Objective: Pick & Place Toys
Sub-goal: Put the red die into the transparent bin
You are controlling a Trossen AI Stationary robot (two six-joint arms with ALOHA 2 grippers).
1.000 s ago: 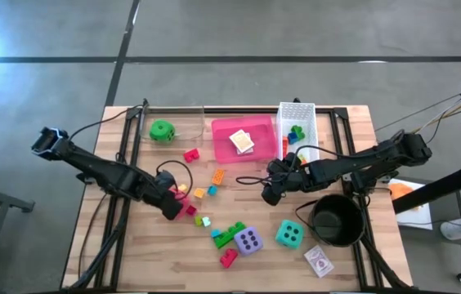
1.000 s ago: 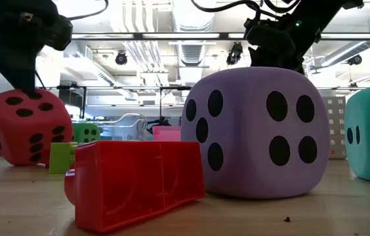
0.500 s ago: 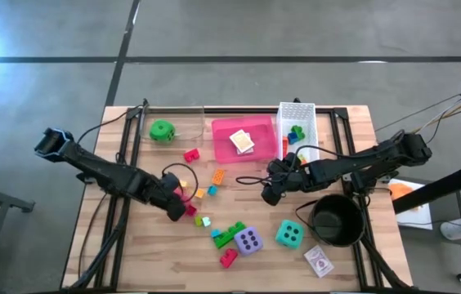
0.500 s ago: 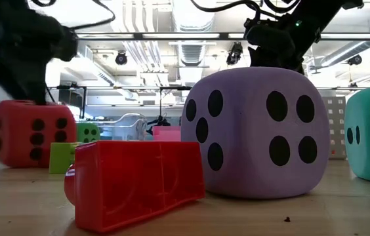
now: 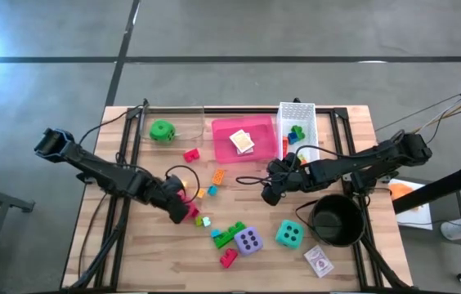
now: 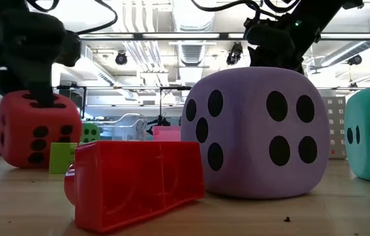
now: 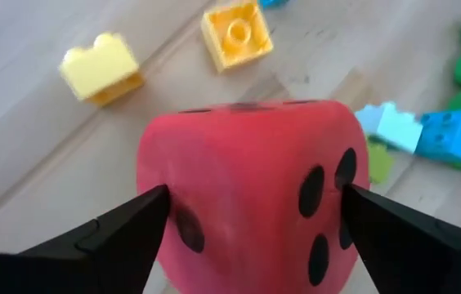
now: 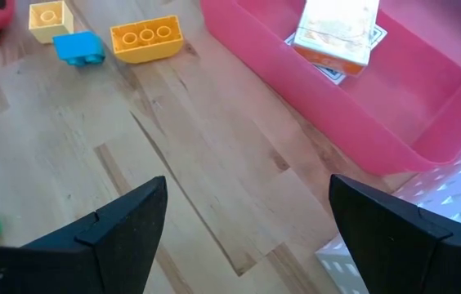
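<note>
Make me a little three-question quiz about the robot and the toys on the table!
1. True or false: the red die sits between the left gripper fingers.
2. What lies in the pink tray? A) a card pack B) a green die C) a yellow brick
3. Which die stands nearest the black pot?

Key
1. True; the fingers are spread at its sides.
2. A, the card pack.
3. The teal die.

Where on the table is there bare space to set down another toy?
Free: the wooden table's near-left corner, below the left arm, and the strip between the green die and that arm. Crowded: the middle, from the red die and small bricks to the purple die and teal die.
</note>
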